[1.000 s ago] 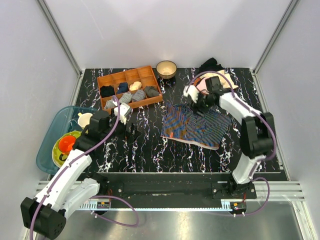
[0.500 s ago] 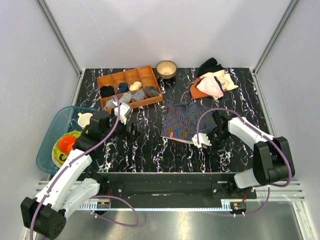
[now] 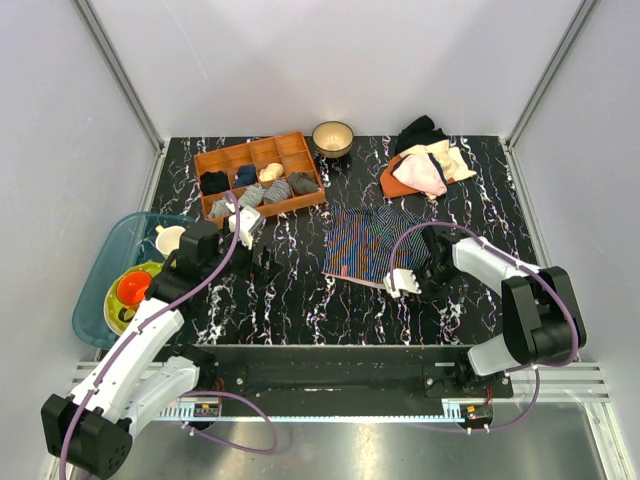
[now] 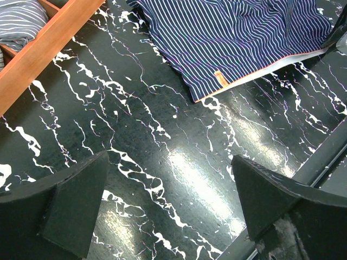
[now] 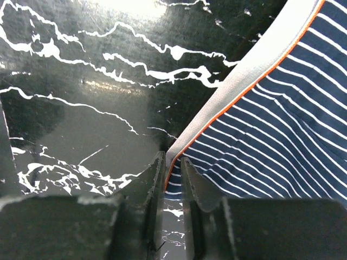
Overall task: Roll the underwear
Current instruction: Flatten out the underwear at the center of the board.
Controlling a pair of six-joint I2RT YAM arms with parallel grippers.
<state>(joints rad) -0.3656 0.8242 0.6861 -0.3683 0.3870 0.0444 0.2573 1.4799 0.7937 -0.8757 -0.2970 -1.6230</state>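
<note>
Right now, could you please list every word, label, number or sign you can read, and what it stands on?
No text can be read in any view.
On the underwear, an orange tag: too small to read.
On the front rail, small boards: too small to read.

No writing is legible anywhere; the small orange tag on the underwear is too small to read.

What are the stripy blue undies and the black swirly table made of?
The dark navy pinstriped boxer shorts look like thin soft cloth: they lie limp with wrinkles. The black table top with white veins looks like polished marble or a marble-look sheet: it gleams with lamp glare.
</note>
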